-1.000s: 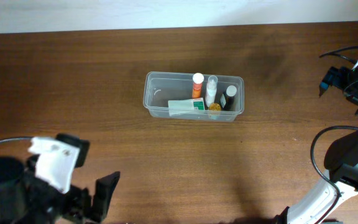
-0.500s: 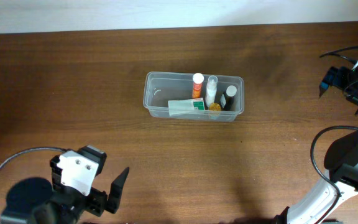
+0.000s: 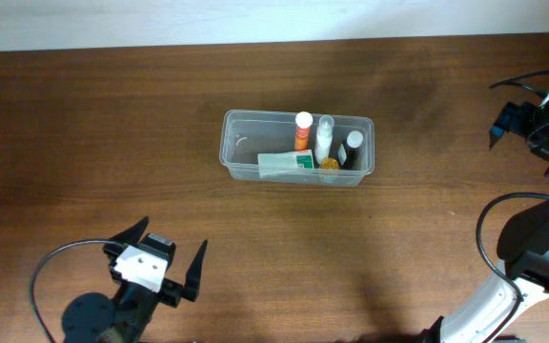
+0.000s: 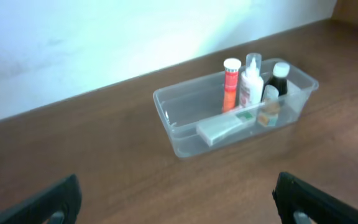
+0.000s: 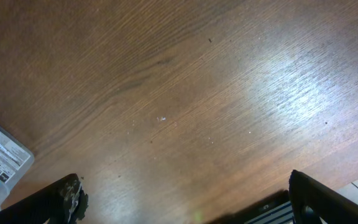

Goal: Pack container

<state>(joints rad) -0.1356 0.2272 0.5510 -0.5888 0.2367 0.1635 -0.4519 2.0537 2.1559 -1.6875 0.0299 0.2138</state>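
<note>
Both my grippers stand wide and hold nothing: the left gripper [image 3: 167, 245] hangs high over the near-left part of the desk [image 3: 112, 114], well apart from everything, and the right gripper [image 5: 188, 202] has its fingers spread over bare wood. The container [image 3: 241, 152] sits near the middle of the desk. An orange tube [image 3: 302, 131], a clear bottle [image 3: 324, 138] and a dark bottle [image 3: 352, 150] stand upright in its right half, a small amber jar [image 3: 329, 164] sits by them, and a flat white-and-green box [image 3: 284, 164] lies along the near wall. Its left end is free. I see no loose item on the desk, so I judge the packing done or nearly so, and the step in hand is to keep clear. If another piece does turn up, I should bring it down from above into that free left end, low and slow, and let go only once it rests on the floor of the tub, so nothing tips the upright bottles. Much is uncertain. The overhead view cuts off most of my right arm at the frame's edge. In the right wrist view a clear, printed thing pokes in at the left edge, and I cannot tell what it is. The labels on the bottles are too small to read.
</note>
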